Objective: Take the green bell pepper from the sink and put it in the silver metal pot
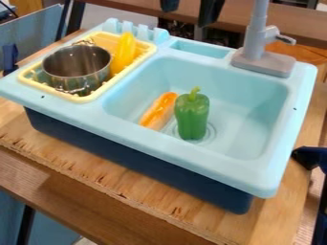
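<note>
Lowering onto the green pepper [191, 115], upright with its stem up in the sink [252, 103] at the center of the frame, would probably work best from straight above, with a grip across the body rather than the thin stem. The orange toy [159, 111] slants just beside its left side, so a fingertip coming down there could catch it; turning the grip away from that side seems safer. The smooth, rounded skin likely calls for even, moderate pressure. The pot [76, 66] and yellow toy [125, 51] lie in the rack [80, 99], upper left, well apart from the pepper. At the top edge, left of the faucet [256, 38], the hand [188, 17] stands wide, its two dark fingers spread, holding nothing and touching nothing.
</note>
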### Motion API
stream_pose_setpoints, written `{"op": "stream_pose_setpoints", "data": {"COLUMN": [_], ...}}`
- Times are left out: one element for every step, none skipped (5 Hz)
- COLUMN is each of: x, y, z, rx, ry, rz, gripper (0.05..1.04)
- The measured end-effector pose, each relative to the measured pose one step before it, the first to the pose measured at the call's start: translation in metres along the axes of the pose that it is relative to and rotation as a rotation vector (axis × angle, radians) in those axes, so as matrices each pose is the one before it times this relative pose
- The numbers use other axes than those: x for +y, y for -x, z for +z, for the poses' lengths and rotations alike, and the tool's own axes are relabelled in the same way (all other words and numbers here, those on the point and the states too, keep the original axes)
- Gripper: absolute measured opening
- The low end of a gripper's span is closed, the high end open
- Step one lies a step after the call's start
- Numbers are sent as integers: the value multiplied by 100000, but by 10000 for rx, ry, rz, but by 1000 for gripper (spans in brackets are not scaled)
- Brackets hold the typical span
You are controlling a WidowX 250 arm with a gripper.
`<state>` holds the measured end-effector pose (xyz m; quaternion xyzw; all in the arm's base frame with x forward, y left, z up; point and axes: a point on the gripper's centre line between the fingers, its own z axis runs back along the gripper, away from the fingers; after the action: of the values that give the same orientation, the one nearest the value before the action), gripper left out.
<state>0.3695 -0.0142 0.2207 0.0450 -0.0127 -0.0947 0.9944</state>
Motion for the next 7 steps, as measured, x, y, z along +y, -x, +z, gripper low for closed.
{"op": "stream_pose_setpoints", "data": {"x": [-411, -1596, -334, -215, -90, 210, -11], "y": [-201, 1356, 1485, 354, 272, -559, -624], "z": [-1628, -1641, -929, -1173, -1622, -969, -761], "rx": [280, -121, -202, 149, 27, -19, 161], "ry": [214, 954, 806, 206, 164, -57, -115], "rz": [-53, -89, 169, -85, -31, 33, -129], "gripper": [1001, 1001, 1001, 1001, 1001, 1001, 1001]}}
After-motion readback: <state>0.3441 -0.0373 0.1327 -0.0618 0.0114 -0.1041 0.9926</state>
